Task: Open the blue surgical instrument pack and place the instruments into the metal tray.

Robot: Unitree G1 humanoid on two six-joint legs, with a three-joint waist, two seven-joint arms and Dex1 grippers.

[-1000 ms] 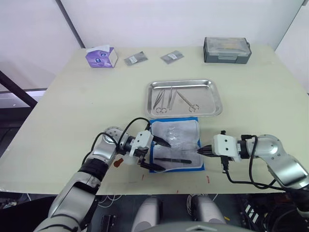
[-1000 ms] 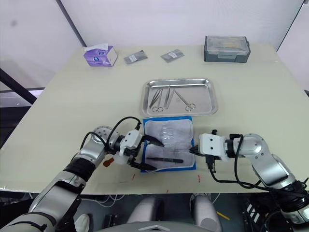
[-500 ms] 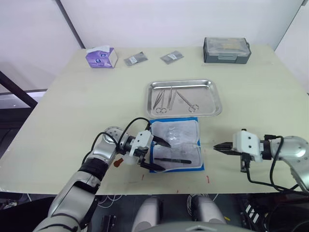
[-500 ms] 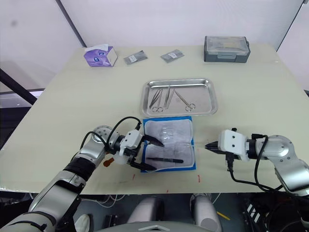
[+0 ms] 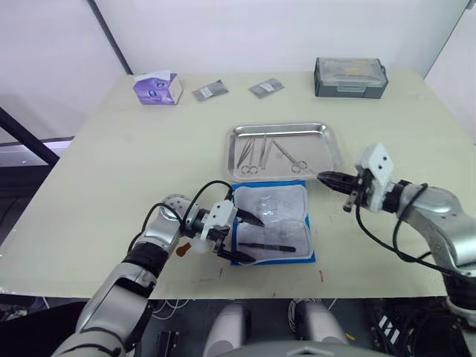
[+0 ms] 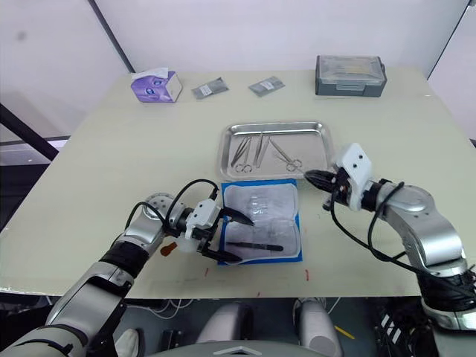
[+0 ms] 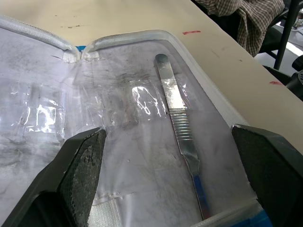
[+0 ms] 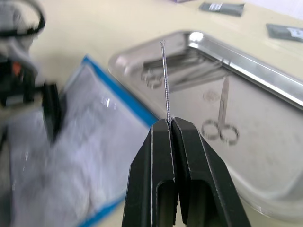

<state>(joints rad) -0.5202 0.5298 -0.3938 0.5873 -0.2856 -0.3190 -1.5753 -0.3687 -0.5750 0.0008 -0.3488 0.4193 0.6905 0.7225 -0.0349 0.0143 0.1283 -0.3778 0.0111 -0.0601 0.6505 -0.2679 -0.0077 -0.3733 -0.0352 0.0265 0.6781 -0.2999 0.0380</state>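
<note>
The metal tray sits at table centre and already holds four instruments, scissors among them. At its 6 o'clock, touching its near rim, the blue surgical instrument pack lies opened flat, with one silver scalpel handle left inside. The left gripper, jaws spread wide, pins the pack's 9 o'clock edge. The right gripper, clamped on a thin probe, hovers at the tray's 5 o'clock corner. By my judgement, two placements remain.
</note>
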